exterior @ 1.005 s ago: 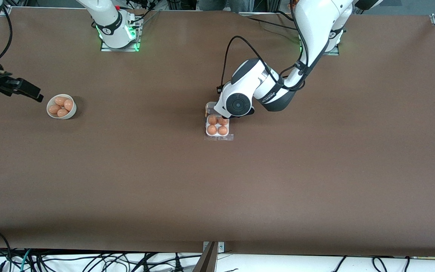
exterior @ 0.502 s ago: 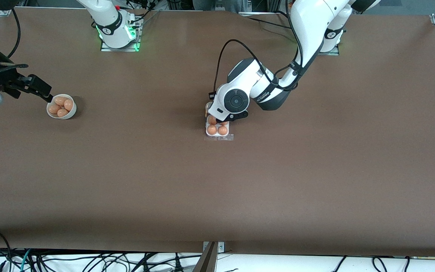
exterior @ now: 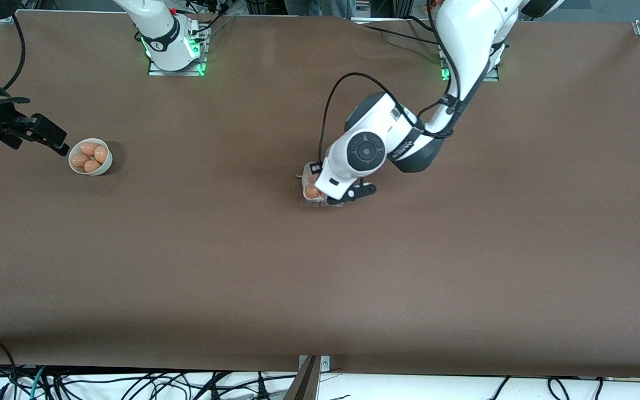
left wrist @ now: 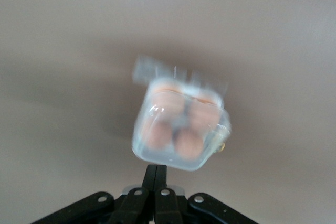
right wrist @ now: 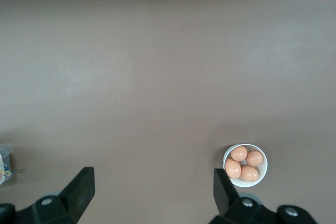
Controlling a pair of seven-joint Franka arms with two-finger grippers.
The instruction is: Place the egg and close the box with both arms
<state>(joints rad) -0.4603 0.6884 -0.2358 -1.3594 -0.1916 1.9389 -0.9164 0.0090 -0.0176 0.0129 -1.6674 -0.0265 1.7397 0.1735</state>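
We found the box (exterior: pixel 315 191) near the middle of the surface, well in from every edge, with four eggs (left wrist: pixel 176 124) seated in its cells and the clear lid (left wrist: pixel 181 153) lying down over them in the left wrist view. The left end effector (left wrist: pixel 156 174), its fingers pressed together and holding nothing, hung just over the box at the lid's edge; in the front view the left arm (exterior: pixel 378 147) hid most of the carton. The right end effector (right wrist: pixel 152 190), fingers spread wide and empty, waited over the surface's edge at the right arm's end, near the white bowl (exterior: pixel 91 157) of spare eggs. We judged the egg already placed and the closing step in hand. The next move would call for drawing the left arm away from the box, then securing the front flap (exterior: pixel 325 204), probably with the right arm steadying the tray
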